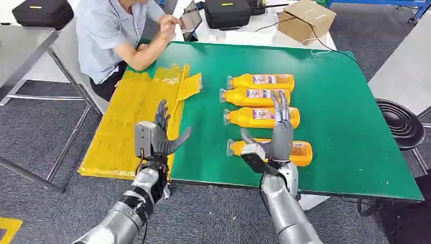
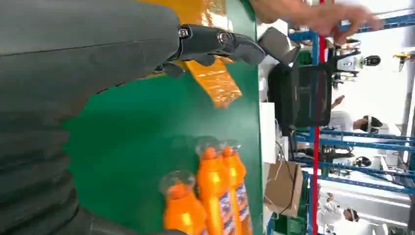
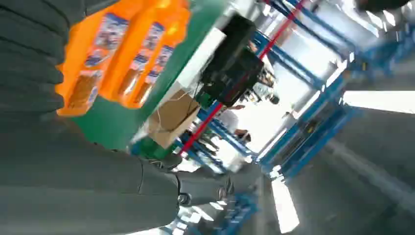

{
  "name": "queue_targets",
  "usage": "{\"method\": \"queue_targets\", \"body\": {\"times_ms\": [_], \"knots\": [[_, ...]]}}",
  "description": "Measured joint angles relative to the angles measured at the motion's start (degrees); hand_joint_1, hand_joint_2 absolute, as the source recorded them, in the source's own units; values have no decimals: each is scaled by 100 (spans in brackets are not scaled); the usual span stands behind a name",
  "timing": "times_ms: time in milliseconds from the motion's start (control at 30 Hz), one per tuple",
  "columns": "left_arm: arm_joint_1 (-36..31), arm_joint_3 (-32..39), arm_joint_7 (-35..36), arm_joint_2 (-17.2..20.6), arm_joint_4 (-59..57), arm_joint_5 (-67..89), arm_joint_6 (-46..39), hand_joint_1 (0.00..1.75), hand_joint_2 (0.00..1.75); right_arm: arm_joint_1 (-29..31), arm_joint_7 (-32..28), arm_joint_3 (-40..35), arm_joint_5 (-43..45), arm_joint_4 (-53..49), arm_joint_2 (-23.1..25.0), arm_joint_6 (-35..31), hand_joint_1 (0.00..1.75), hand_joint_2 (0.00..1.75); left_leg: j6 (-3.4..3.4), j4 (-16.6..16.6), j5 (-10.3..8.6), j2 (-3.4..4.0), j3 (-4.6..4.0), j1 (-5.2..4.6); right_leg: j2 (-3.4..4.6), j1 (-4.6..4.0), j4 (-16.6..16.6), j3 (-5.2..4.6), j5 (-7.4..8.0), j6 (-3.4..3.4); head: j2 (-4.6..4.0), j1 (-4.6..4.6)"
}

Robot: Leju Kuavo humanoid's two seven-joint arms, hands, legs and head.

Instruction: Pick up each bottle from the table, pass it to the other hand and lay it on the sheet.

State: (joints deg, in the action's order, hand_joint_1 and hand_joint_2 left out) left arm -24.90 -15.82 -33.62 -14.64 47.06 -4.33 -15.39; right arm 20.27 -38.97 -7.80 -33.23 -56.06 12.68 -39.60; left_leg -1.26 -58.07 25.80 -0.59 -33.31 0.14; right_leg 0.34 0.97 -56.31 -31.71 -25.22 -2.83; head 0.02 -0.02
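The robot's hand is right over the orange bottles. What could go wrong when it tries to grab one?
1. The four bottles lie close together in a row, so the right hand, hovering over the nearest bottle, might bump the next one.
2. That bottle lies near the table's front edge and could roll off.
3. The yellow sheet reaches about to the table's side, so a bottle laid there could roll off.

Both arms are jointed silver metal tubes with dark bands between the segments. The left hand has dark grey fingers, a thick grey thumb and a pale grey boxy plate at its back; a thin black cable seems to hang beside its wrist. The right hand is built alike, dark-fingered. In the wrist views, each shows a grey ribbed cover and small silver screws at the thumb.
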Motion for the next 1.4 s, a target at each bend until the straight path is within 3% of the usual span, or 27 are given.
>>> {"method": "queue_targets", "body": {"times_ms": [167, 367, 433, 533, 767, 1100, 1400], "knots": [[814, -11, -223, 116, 894, 319, -256, 0, 175, -334, 28, 175, -826, -20, -107, -7, 0, 175, 1, 0, 1, 0, -11, 0, 0, 0, 1, -13, -1, 0, 0, -2], [1643, -103, -210, 223, 2116, 301, 114, 0, 175, -667, 352, 336, -1916, -300, -315, -13, 0, 175, 1, 1, 1, 0, -13, -1, 0, 1, 3, -14, 0, 0, 0, -2], [1854, -127, -177, 256, 2451, 295, 234, 0, 175, -695, 653, 297, -1712, -302, -515, 102, 0, 175, 1, 1, 1, -2, -13, -2, -1, 2, 4, -13, 0, 0, 0, -2], [2103, -155, -216, 304, 2822, 391, 282, 0, 175, -697, 800, 223, -704, -275, -820, 834, 0, 175, -1, 0, 0, -2, -13, -5, -1, 5, 3, -13, 1, 0, 0, 0], [2176, -391, -258, 339, 3293, 485, 387, 0, 175, -384, 1156, -33, -1514, 411, -1228, 378, 0, 175, -1, 0, -1, -1, -14, -4, -1, 2, 3, -14, 7, -7, 0, -2], [2182, -509, -262, 347, 3431, 489, 398, 0, 175, -171, 1434, -263, -1824, 783, -1390, 201, 0, 175, -1, 0, -1, 0, -15, -2, 0, 2, 2, -14, 6, -7, 0, 0], [2182, -559, -260, 345, 3431, 406, 474, 0, 175, 80, 1979, -378, -2195, 1055, -1565, 557, 0, 175, -2, 0, -2, 0, -15, -5, 0, 5, 3, -14, 7, -8, 0, -2]]}}
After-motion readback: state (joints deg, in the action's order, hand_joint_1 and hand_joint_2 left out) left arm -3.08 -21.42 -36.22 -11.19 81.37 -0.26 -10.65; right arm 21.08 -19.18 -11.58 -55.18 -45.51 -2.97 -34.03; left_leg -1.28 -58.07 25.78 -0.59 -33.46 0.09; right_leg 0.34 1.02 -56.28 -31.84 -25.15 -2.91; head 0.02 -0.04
